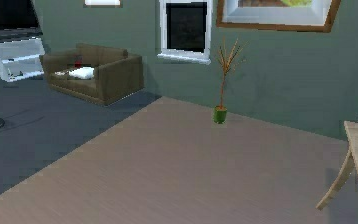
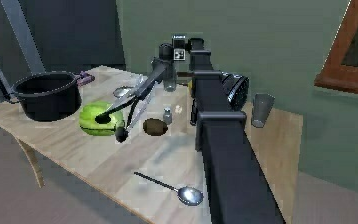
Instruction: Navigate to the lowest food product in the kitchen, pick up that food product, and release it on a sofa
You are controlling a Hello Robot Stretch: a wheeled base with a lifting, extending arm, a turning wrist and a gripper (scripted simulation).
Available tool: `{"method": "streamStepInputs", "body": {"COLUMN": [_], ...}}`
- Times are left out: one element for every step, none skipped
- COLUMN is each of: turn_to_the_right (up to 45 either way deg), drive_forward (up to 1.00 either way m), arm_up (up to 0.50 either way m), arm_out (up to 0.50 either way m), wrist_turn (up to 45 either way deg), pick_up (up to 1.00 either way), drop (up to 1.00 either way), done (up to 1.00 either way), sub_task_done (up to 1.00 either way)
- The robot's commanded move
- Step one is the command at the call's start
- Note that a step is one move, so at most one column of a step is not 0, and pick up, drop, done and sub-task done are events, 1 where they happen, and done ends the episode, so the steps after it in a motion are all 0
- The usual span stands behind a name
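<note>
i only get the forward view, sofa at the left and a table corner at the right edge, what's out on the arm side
observer: The arm side view has a wooden table with a black pot at its left end.
operator: any food on it
observer: A lime-green round thing, possibly a fruit, lies just right of the pot, and a small brown round thing lies farther right.
operator: is the gripper holding anything
observer: The gripper shows close to the green thing with tabletop items behind it, so I cannot tell whether it holds anything.
</note>
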Motion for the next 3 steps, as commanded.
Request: {"method": "streamStepInputs", "body": {"turn_to_the_right": [0.0, 0.0, 0.0], "drive_forward": [0.00, 0.00, 0.00], "arm_up": [0.00, 0.00, 0.00], "arm_out": [0.00, 0.00, 0.00], "wrist_turn": [45.0, 45.0, 24.0], "pick_up": [0.00, 0.00, 0.00], "drop": [0.00, 0.00, 0.00], "done": [0.00, 0.00, 0.00], "sub_task_done": [0.00, 0.00, 0.00]}}
